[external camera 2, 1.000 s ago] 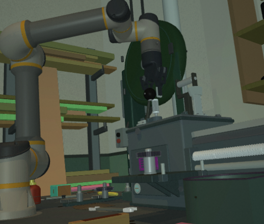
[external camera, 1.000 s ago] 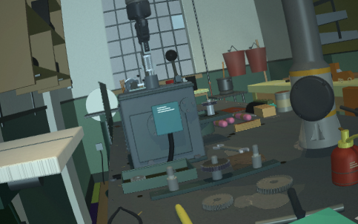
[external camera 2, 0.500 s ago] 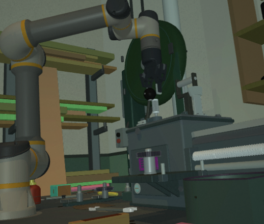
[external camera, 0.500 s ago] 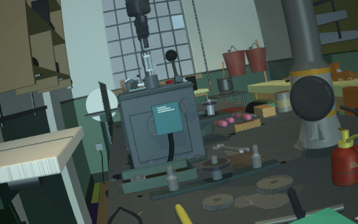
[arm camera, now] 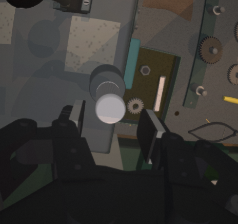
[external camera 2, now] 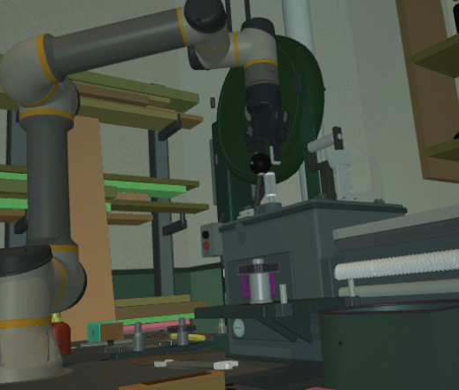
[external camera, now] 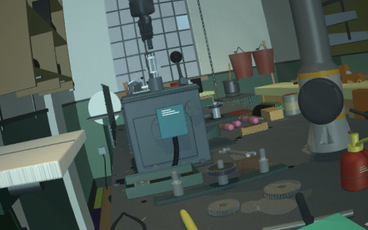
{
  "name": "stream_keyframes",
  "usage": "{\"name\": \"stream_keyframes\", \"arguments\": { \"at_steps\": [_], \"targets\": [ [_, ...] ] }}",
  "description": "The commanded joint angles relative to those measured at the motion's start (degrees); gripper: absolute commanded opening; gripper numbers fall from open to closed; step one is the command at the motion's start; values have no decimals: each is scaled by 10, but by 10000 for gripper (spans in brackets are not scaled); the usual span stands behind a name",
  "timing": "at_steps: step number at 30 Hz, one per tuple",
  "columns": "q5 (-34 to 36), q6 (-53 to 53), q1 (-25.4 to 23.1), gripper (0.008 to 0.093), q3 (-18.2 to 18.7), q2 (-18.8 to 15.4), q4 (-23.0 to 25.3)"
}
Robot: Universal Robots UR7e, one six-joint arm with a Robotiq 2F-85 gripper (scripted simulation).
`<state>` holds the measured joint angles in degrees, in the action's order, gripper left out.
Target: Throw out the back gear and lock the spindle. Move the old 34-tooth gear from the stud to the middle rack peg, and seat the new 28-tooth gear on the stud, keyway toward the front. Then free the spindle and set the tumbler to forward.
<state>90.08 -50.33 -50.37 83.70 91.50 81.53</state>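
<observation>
The pale knurled spindle-lock knob (arm camera: 110, 106) (external camera: 151, 64) (external camera 2: 270, 182) stands upright on top of the grey headstock (external camera: 164, 125). My gripper (arm camera: 112, 119) (external camera: 149, 45) (external camera 2: 267, 148) hangs just above the knob, open and holding nothing. The black-balled lever (external camera: 176, 58) (external camera 2: 260, 164) rises beside the knob. A dark gear (external camera: 221, 169) (arm camera: 210, 49) sits on the middle peg of the rack (external camera: 223, 181). Two tan gears (external camera: 282, 189) (external camera: 223, 207) lie flat on the bench in front of the rack. A dark-toothed gear (external camera 2: 258, 268) sits on the stud at the headstock's end.
The robot's base (external camera: 322, 110) stands at the bench's right. A red oil can (external camera: 356, 167) stands in front of it. A wrench (external camera: 237, 152), a yellow tool (external camera: 188, 219) and a steel bar (external camera: 311, 222) lie on the bench. A tray (external camera: 162, 181) sits below the headstock.
</observation>
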Motion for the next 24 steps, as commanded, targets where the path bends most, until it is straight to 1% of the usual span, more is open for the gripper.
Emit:
{"name": "stream_keyframes", "arguments": {
  "at_steps": [1, 3, 4, 9, 11, 18, 24],
  "targets": [
    [0, 0, 0, 480, 0, 0, 0],
    [0, 0, 0, 480, -6, 0, -4],
    [0, 0, 0, 480, -14, -1, -12],
    [0, 0, 0, 480, -95, -14, -79],
    [0, 0, 0, 480, -114, -18, -94],
    [0, 7, 1, 480, -116, -20, -96],
    [0, 55, 8, 480, -121, -24, -96]
  ]
}}
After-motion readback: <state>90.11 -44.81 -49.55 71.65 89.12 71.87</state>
